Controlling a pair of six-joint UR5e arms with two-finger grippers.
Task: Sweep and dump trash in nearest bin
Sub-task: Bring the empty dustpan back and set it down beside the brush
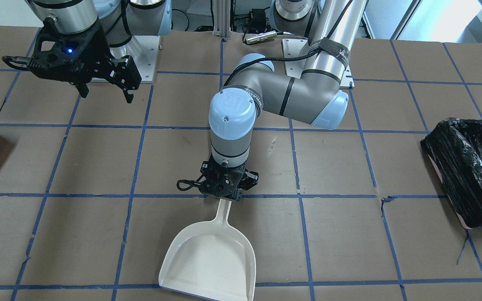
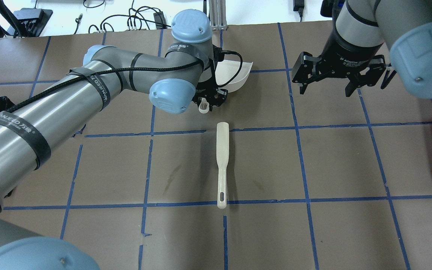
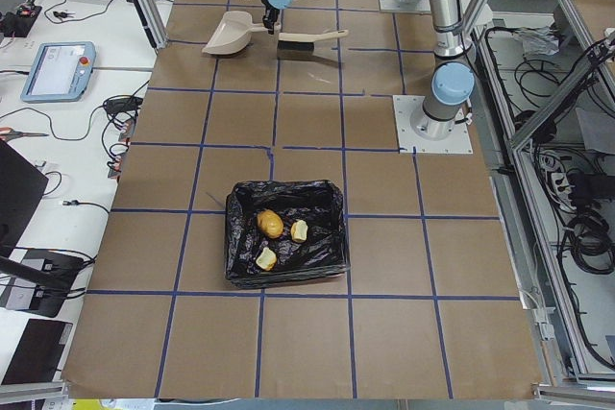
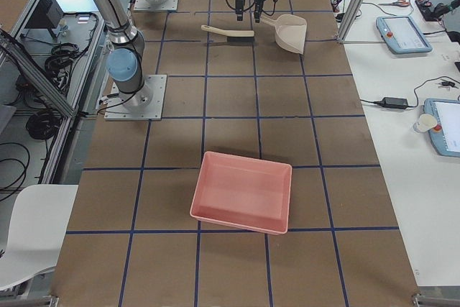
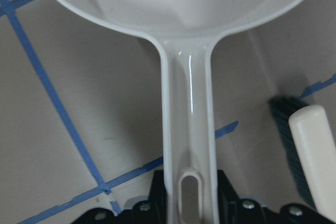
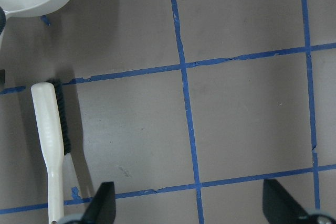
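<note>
Currently trash [image 3: 272, 225] sits in bin [image 3: 288, 271], well apart from left end effector [image 1: 226, 195] clamping dustpan [image 1: 209, 259] handle (right end effector [image 2: 325, 92] gapes); arm strap [image 2: 19, 122] reads VANJEED.

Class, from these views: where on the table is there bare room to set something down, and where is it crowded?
Bare squares lie between the brush and the pink tray, and between the brush and the bin. It is crowded where the left gripper holds the dustpan close to the brush head.
</note>
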